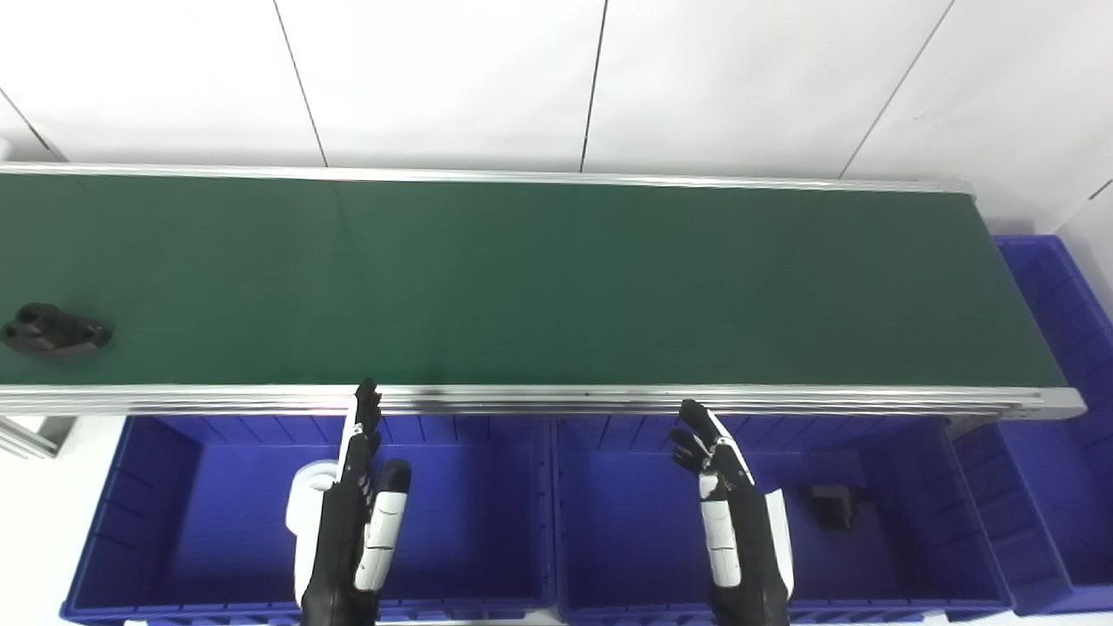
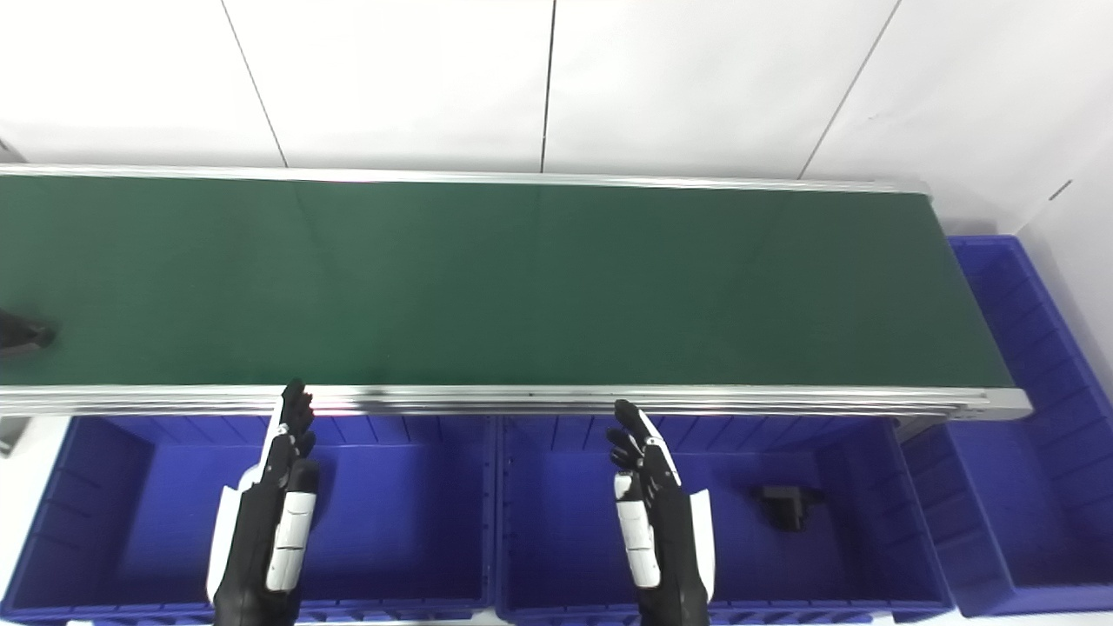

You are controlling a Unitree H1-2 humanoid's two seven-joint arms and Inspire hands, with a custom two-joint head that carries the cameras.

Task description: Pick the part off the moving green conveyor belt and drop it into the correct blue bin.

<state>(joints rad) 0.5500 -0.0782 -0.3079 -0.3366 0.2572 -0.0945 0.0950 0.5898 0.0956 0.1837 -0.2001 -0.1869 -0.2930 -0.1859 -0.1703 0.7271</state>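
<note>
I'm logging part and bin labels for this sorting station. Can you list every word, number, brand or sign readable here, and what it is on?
None: no readable text shows in either view.
The green conveyor belt and its metal rail are unmarked.
The blue bins carry no visible label.
The black part on the belt and the black part in the right bin show no legible marking.
The left hand and right hand show no lettering.

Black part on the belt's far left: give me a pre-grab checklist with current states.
1. Black part on green conveyor belt, unobstructed: ok.
2. Left hand open, holding nothing: ok.
3. Right hand open, holding nothing: ok.
4. Part within left hand's reach: not ok; it lies far to the left.
5. Correct bin: cannot tell; right blue bin holds a similar dark piece.
</note>
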